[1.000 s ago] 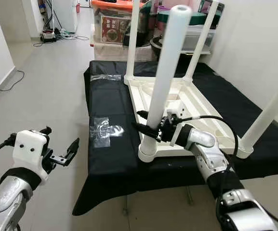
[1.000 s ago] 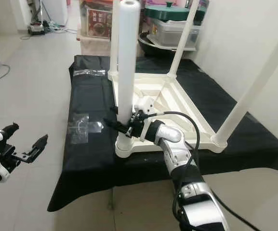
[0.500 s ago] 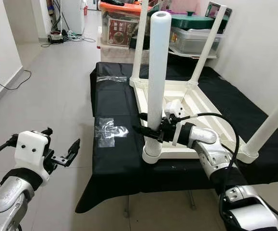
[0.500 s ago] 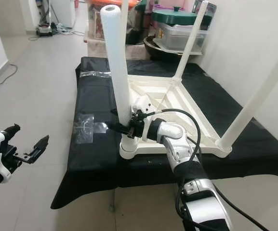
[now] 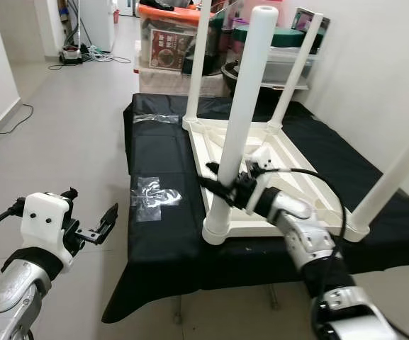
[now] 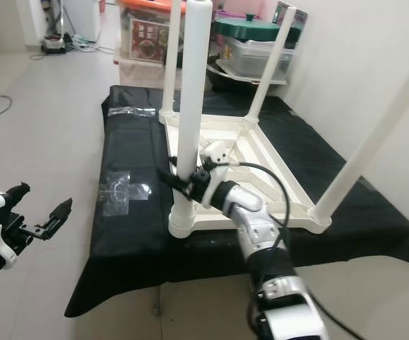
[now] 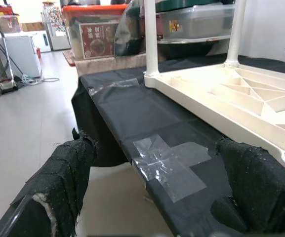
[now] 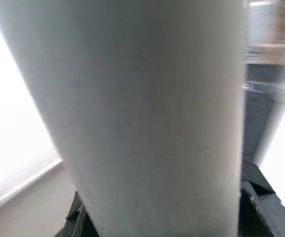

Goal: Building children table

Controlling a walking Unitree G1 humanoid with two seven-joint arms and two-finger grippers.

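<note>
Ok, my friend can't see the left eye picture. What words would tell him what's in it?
The right gripper holds the near white table leg of an upside-down white table on a black cloth. The left gripper hangs open beside it, over the floor.

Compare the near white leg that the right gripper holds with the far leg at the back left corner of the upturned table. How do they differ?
The near leg leans away from vertical, while the far leg stands straighter. The right gripper is shut on the near leg low down; nothing touches the far leg. Both are white tubes seated in corner sockets of the upturned table. The left gripper hangs open beside the black cloth.
</note>
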